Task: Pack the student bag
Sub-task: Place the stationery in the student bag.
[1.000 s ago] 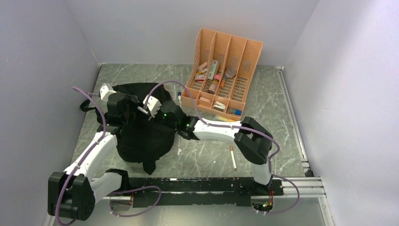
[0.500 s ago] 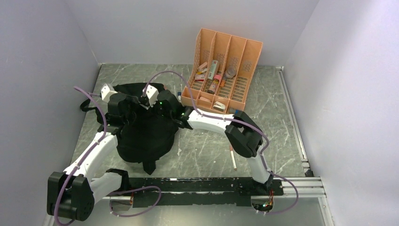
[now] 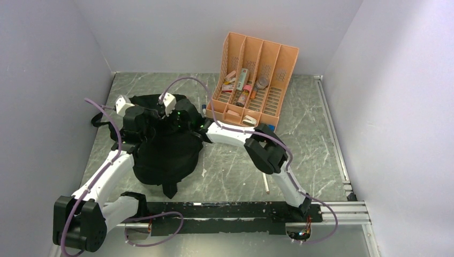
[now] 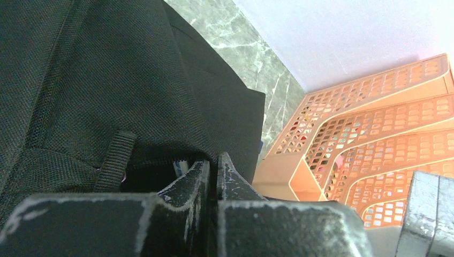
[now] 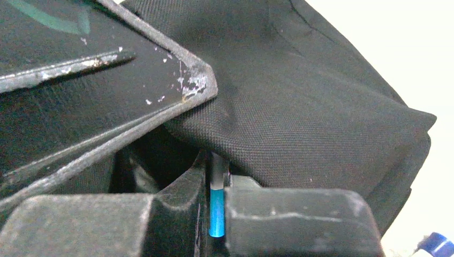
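Observation:
The student bag (image 3: 163,155) is a black fabric backpack lying left of the table's centre. Both grippers meet over its upper end. My left gripper (image 4: 212,161) is shut, its tips pinching the fabric lip of the bag's opening (image 4: 160,144). In the top view it (image 3: 145,118) sits at the bag's upper left. My right gripper (image 5: 217,170) is shut on a thin blue and grey pen (image 5: 217,206). The pen's grey end points under the bag's fabric (image 5: 300,123) into the dark opening. The bag's inside is hidden.
An orange slotted desk organizer (image 3: 251,80) with several small items stands at the back right, close to the bag (image 4: 375,139). A thin pencil (image 3: 266,184) lies on the table under the right forearm. Grey walls close in on the left, back and right.
My right arm has swung left and away from its base, carrying the pen over the bag's upper end beside the left gripper. The left arm and the bag have stayed put.

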